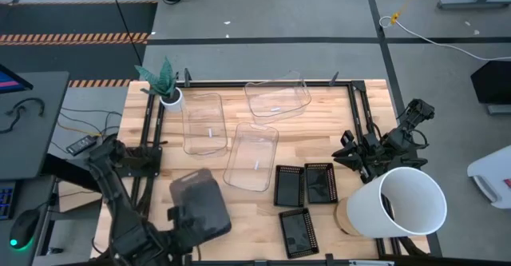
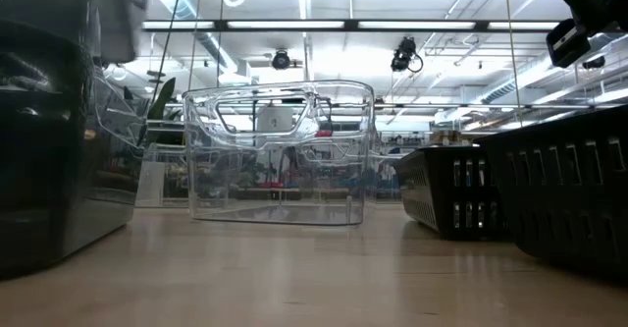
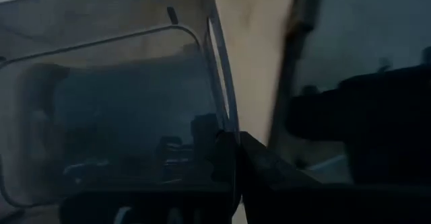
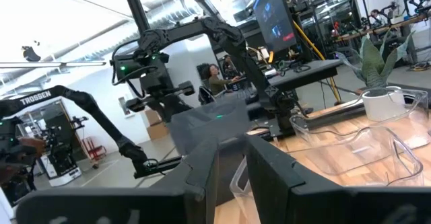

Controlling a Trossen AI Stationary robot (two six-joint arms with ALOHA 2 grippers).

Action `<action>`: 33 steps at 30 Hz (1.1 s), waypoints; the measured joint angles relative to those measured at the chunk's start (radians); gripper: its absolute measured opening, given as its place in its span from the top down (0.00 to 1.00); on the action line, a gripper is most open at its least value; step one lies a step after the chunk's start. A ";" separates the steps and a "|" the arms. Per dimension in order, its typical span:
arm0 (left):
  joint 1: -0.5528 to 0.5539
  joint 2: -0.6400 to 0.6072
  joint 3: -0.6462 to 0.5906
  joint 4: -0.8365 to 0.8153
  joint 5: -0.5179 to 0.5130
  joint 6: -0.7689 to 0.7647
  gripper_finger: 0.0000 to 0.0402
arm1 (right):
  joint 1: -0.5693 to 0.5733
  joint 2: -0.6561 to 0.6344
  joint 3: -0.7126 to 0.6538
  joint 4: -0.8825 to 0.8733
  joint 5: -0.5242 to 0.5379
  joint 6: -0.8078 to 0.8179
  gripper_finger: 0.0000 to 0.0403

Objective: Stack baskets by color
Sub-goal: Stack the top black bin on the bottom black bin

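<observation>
Smoky grey basket (image 1: 200, 204) sits lower left of the high view, raised off the desk (image 1: 263, 206) w/ the left tool (image 3: 237, 158) clamped shut on its rim. Left wrist view confirms: thin wall pinched between the dark fingers, tray tilted.

Step in hand, by my read: carrying the grey basket toward a stack of its own colour. A 2nd grey tray stands on the desk under the held one; next move calls for a level set-down w/o clipping the clear ones.

Three clear baskets (image 1: 255, 156) lie mid-frame & toward the top, unstacked, one angled at top centre. Three black mesh baskets (image 1: 290, 185) sit lower centre-right, two side by side, one below, also unstacked.

Right tool (image 4: 232, 153) hovers at the right edge of the high view above the white bucket (image 1: 403, 202), fingers narrowly parted, nothing between them; waiting.

Low view gives what the overhead can't: a clear basket's wall height & mesh trays side-on. Right wrist view alone shows the left arm lifted w/ the grey tray, plus a person seated far back in the room.
</observation>
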 joint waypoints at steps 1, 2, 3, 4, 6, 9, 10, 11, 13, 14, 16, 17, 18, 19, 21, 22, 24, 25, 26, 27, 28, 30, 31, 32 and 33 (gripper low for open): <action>-0.005 0.000 0.000 0.021 0.000 -0.012 0.98 | 0.000 0.000 0.000 0.000 0.000 0.000 0.80; -0.008 0.000 0.000 0.040 -0.002 -0.021 0.98 | 0.000 0.000 0.000 0.000 0.000 0.000 0.80; -0.010 0.000 0.000 0.054 -0.008 -0.024 0.98 | 0.000 0.000 0.000 0.000 0.000 0.000 0.80; -0.011 0.000 0.000 0.067 -0.017 -0.024 0.98 | 0.000 0.000 0.000 0.000 0.000 0.000 0.80; -0.010 0.007 0.000 0.084 -0.022 -0.023 0.98 | 0.000 0.000 0.000 0.000 0.000 0.000 0.79; -0.009 0.029 0.000 0.081 -0.007 -0.021 0.98 | 0.000 0.000 0.000 0.000 0.000 0.000 0.79; -0.008 0.035 0.000 0.082 0.006 -0.020 0.98 | 0.000 0.000 0.000 0.000 0.000 0.000 0.80; -0.008 0.044 0.000 0.081 0.020 -0.020 0.98 | 0.000 0.000 0.000 0.000 0.000 0.000 0.80; -0.008 0.058 0.000 0.074 0.040 -0.020 0.98 | 0.000 0.000 0.000 0.000 0.000 0.000 0.80; -0.008 0.065 0.000 0.069 0.044 -0.020 0.98 | 0.000 0.000 0.000 0.000 0.000 0.000 0.79; -0.009 0.074 0.000 0.063 0.055 -0.016 0.98 | 0.000 0.000 0.000 0.000 0.000 0.000 0.79; -0.009 0.077 0.000 0.054 0.062 -0.013 0.98 | 0.000 0.000 0.000 0.000 0.000 0.000 0.79; -0.009 0.081 0.000 0.042 0.067 -0.011 0.98 | 0.000 0.000 0.000 0.000 0.000 0.000 0.79; -0.009 0.084 0.000 0.030 0.070 -0.003 0.98 | 0.000 0.000 0.000 0.000 0.000 0.000 0.80; -0.009 0.088 0.000 0.025 0.072 0.007 0.98 | 0.000 0.000 0.000 0.000 0.000 0.000 0.80; -0.009 0.089 0.000 0.027 0.072 0.012 0.98 | 0.000 0.000 0.000 0.000 0.000 0.000 0.80; -0.009 0.090 0.000 0.026 0.071 0.027 0.98 | 0.000 0.000 0.000 0.000 0.000 0.000 0.79; -0.009 0.090 0.000 0.026 0.071 0.032 0.98 | 0.000 0.000 0.000 0.000 0.000 0.000 0.79; -0.009 0.090 0.000 0.026 0.071 0.035 0.98 | 0.000 0.000 0.000 0.000 0.000 0.000 0.79; -0.009 0.090 0.000 0.026 0.071 0.039 0.98 | 0.000 0.000 0.000 0.000 0.000 0.000 0.79; -0.009 0.090 0.000 0.025 0.072 0.040 0.98 | 0.000 0.000 0.000 0.000 0.000 0.000 0.80; -0.009 0.090 0.000 0.023 0.072 0.041 0.98 | 0.000 0.000 0.000 0.000 0.000 0.000 0.80; -0.009 0.090 0.000 0.022 0.073 0.041 0.98 | 0.000 0.000 0.000 0.000 0.000 0.000 0.80; -0.010 0.090 0.000 0.020 0.073 0.041 0.98 | 0.000 0.000 0.000 0.000 0.000 0.000 0.79; -0.011 0.090 0.000 0.018 0.073 0.041 0.98 | 0.000 0.000 0.000 0.000 0.000 0.000 0.79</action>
